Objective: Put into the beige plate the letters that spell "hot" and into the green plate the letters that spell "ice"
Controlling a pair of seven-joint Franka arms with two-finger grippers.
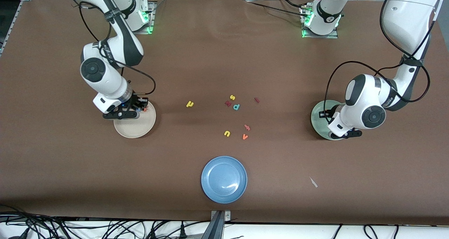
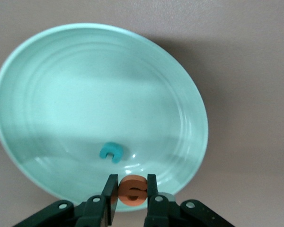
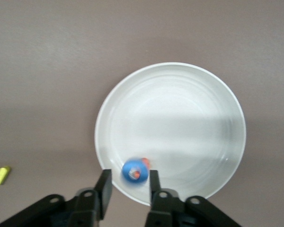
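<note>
- Left claw [image 2: 132,189]: clamps the round orange foam e [image 2: 132,190] over the glossy, ringed green plate [image 2: 47,71]; a teal c [image 2: 111,152] lies inside.
- Right claw [image 3: 128,187]: fingers apart above the smooth beige plate [image 3: 189,104]; blue ring-shaped o [image 3: 134,172] between them, unpinched.
- Yellow h [image 1: 189,104]: on the brown tabletop [image 1: 224,67].

In the front view the left arm covers most of the green plate [image 1: 317,112], leaving only a crescent at its nine o'clock rim. The right hand [image 1: 135,107] hides the beige plate [image 1: 135,128] around eleven o'clock. In the right wrist view the blue o [image 3: 134,172] is blurred, with an orange scrap behind it too small to identify.
</note>
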